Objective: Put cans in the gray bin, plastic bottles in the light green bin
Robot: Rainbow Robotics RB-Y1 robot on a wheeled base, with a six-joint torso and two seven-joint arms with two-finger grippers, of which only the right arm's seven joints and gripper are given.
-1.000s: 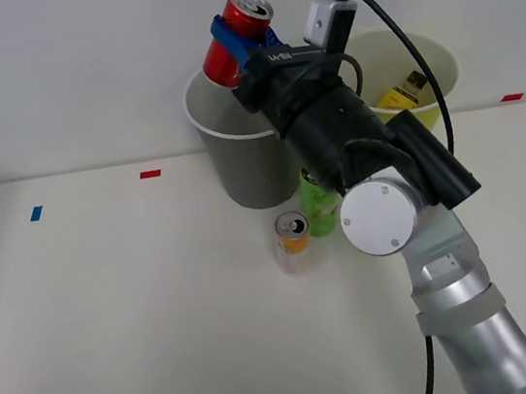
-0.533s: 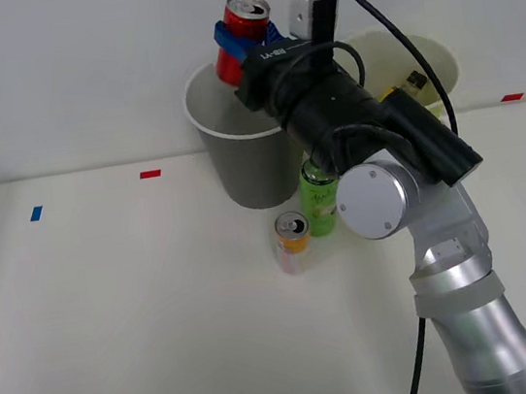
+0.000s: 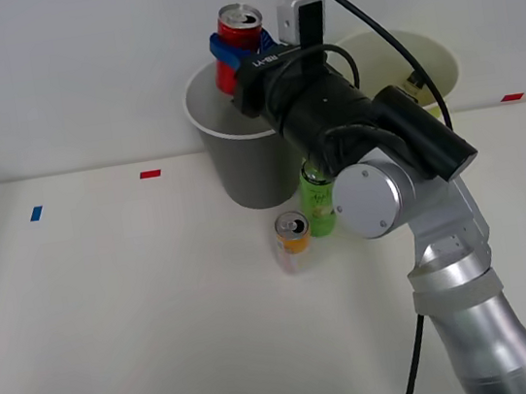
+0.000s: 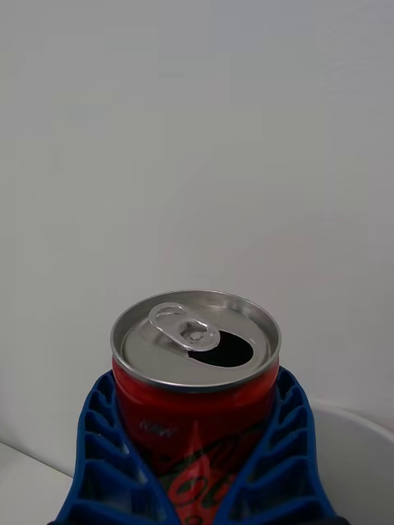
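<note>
Nearest the robot on the white table, the orange and white can stood upright, its tab end open. Just beyond it, at about 1 o'clock, the green bottle stood close beside it, partly behind the right arm. Farther back, at 12 o'clock from the can, rose the gray bin. The light green bin stood at its 3 o'clock, with a yellow bottle just visible inside.

Above the gray bin's far rim, the right gripper held the red can upright, its blue ribbed fingers clamped on the can's sides below the silver top. In the wrist view the can showed an opened mouth, so it was probably empty and light. Its thin wall would likely dent under a hard squeeze, and its smooth skin could slip. A mid-body hold across the round sides seemed soundest. The can hung over the bin mouth, not yet released.
</note>
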